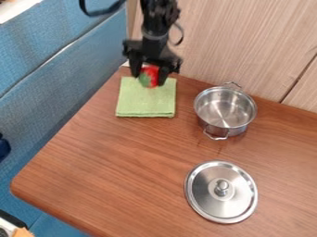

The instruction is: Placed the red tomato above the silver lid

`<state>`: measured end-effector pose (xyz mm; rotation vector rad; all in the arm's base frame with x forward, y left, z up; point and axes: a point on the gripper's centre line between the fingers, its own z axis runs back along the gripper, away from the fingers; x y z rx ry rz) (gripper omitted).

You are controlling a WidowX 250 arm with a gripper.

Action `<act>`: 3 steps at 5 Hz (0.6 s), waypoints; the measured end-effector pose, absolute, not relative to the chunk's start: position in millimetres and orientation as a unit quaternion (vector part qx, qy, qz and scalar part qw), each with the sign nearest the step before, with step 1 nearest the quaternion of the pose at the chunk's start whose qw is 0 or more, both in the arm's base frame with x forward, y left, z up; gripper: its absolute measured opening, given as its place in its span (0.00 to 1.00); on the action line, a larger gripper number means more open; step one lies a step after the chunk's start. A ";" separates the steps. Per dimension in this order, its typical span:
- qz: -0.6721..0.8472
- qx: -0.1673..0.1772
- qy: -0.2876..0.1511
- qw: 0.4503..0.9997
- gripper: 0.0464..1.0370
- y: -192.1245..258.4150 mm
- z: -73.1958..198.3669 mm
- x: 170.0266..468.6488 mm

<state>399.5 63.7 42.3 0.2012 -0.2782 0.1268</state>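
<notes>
The claw [149, 77] pinches the red tomato [149, 76] between 2 fingers, right at the far edge of the green cloth [146, 102], a side grip that should leave the underside free for the silver lid [210, 185]!

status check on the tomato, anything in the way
Gripper closed on tomato, at far edge of green cloth. Silver lid bare. Open pot possibly close to the route.
</notes>
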 end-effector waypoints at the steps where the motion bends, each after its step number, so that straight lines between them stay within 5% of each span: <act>1: 0.051 0.083 -0.170 0.981 0.69 45.0 70.1 397.0; 3: -0.054 0.030 -0.177 0.982 0.69 -26.5 71.9 382.9</act>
